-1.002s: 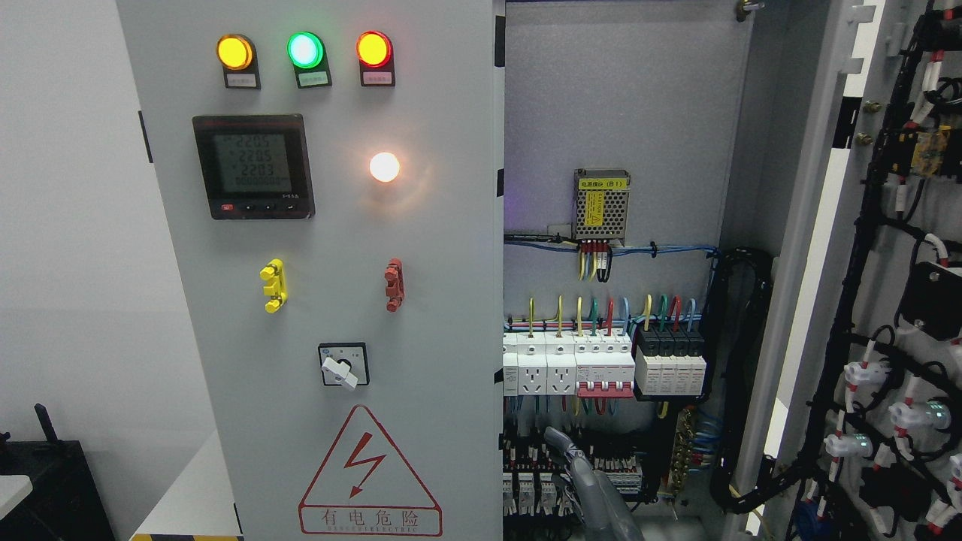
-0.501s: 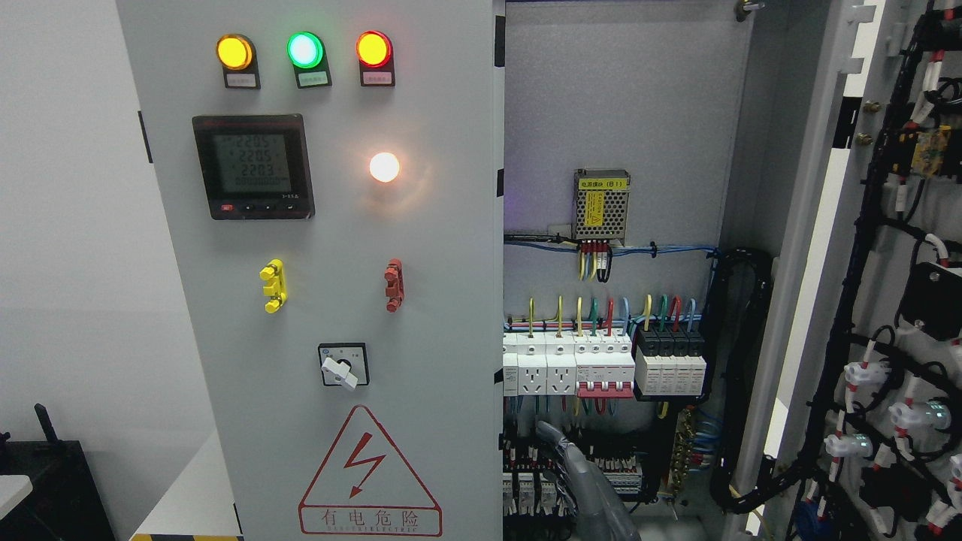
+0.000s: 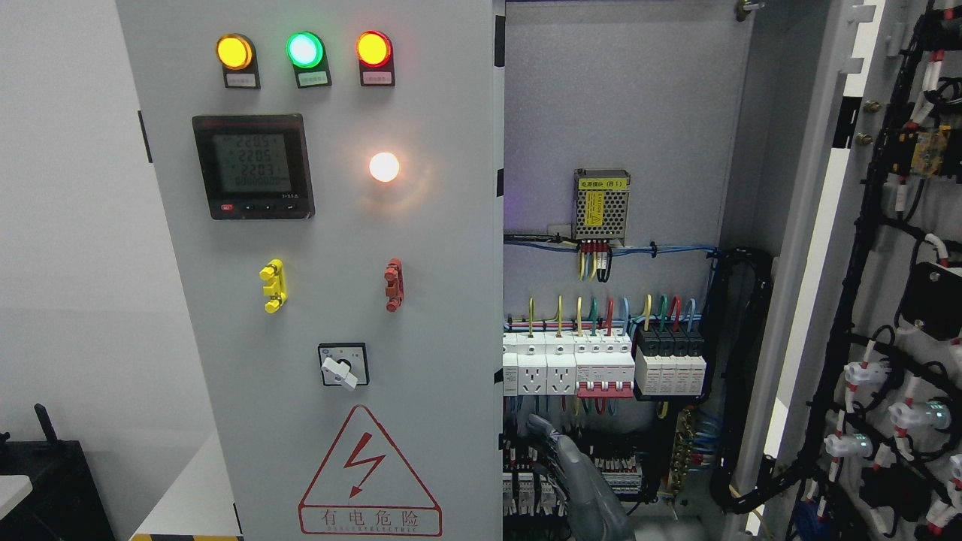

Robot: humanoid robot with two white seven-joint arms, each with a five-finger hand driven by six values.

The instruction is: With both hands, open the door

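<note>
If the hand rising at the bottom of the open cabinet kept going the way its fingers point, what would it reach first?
Probably the right edge of the closed left door. The hand points up and to the left, in front of the lower terminal rows. Depth is unclear, so it may touch those first.

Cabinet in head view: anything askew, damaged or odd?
No damage shows. The left door is shut and the right door hangs wide open, its wiring exposed. The odd part: a grey hand rises from the bottom edge in front of the lower terminal rows, near the left door's edge. Contact cannot be told.
</note>
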